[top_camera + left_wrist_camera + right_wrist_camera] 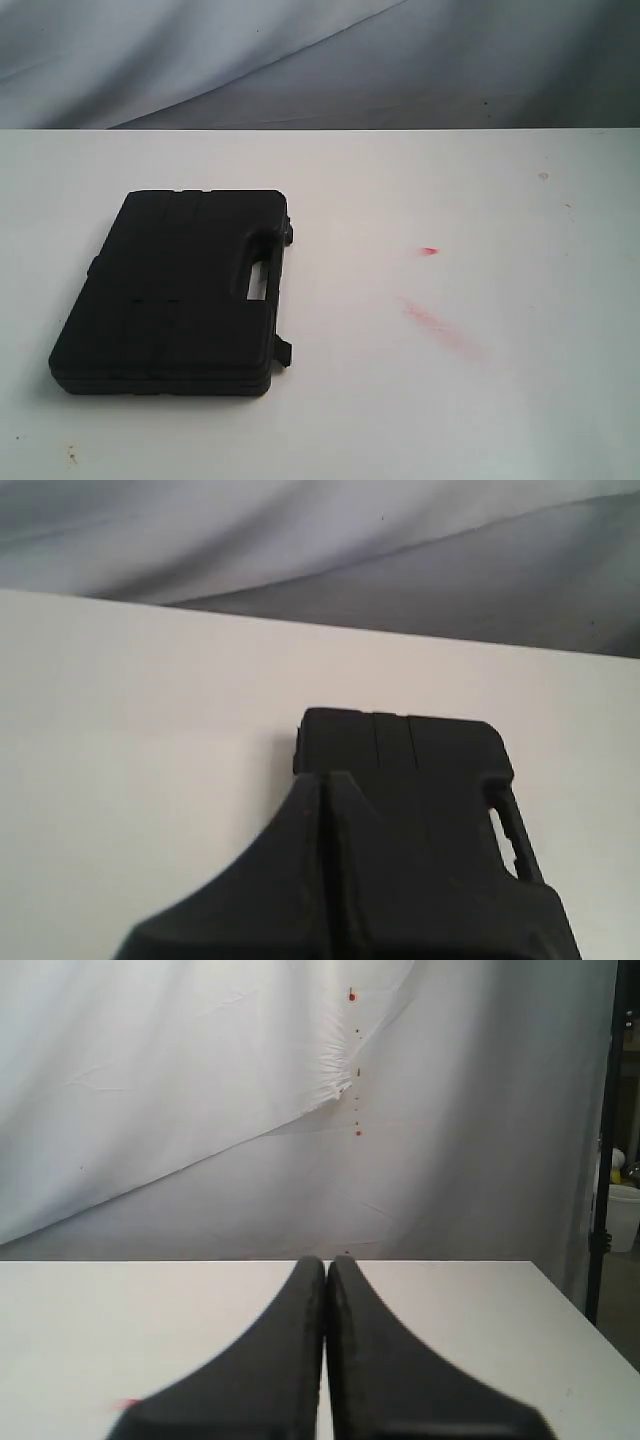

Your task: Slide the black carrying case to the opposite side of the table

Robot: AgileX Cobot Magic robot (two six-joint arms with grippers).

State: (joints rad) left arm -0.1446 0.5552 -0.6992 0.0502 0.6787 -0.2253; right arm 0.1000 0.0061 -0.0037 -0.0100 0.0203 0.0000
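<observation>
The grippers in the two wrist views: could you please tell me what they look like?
The left gripper and the right gripper look alike. Each has two matte black fingers, broad at the base, with outer edges that curve inward to narrow tips. No cables, labels or markings show on them.

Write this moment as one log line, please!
black case: flat on table, exterior view's left | left gripper: jaws shut, not touching case | right gripper: jaws shut, empty | red smudges: right of case | slide: not done
</observation>
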